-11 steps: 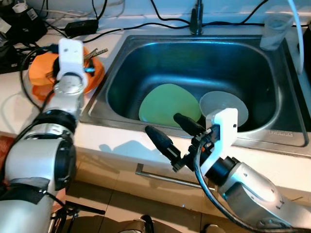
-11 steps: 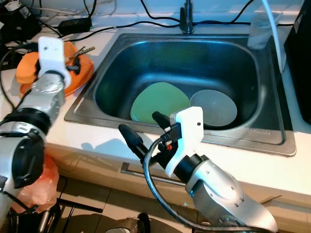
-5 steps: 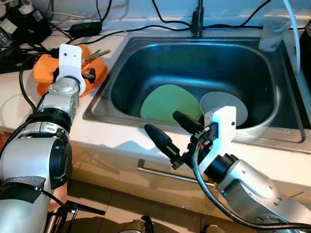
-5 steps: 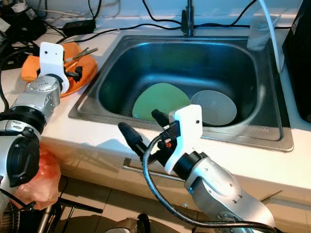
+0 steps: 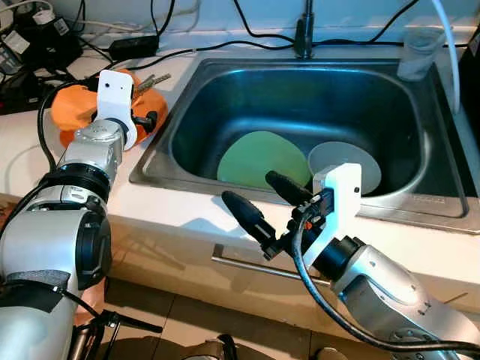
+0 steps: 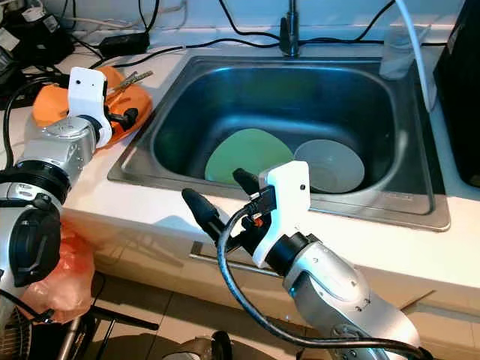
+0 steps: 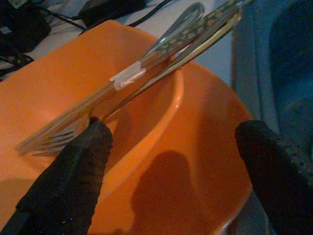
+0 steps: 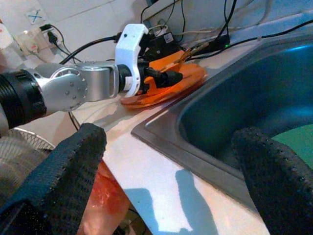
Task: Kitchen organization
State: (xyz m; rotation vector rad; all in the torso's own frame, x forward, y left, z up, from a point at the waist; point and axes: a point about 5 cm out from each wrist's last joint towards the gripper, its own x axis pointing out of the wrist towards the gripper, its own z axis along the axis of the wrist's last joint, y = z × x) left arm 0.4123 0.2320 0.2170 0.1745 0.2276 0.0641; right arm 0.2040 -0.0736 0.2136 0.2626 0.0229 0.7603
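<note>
Beside the sink (image 5: 187, 97), the left gripper (image 7: 176, 161) has moved down toward the orange plates (image 7: 205, 147), jaws wide and empty, fork (image 7: 88, 122) ungrasped; right gripper (image 5: 259, 202) hovers open, empty.

- Head cameras look steeply down from above the counter edge, both eye views sharing the sink (image 5: 300, 97), green plate (image 5: 262, 157) and both arms.
- Left wrist camera sits very close over the orange plate (image 7: 195, 161) and forks (image 7: 161, 49).
- Right wrist camera looks across the counter from farther back, catching that same orange plate (image 8: 171, 85) and the sink rim (image 8: 171, 142).
</note>
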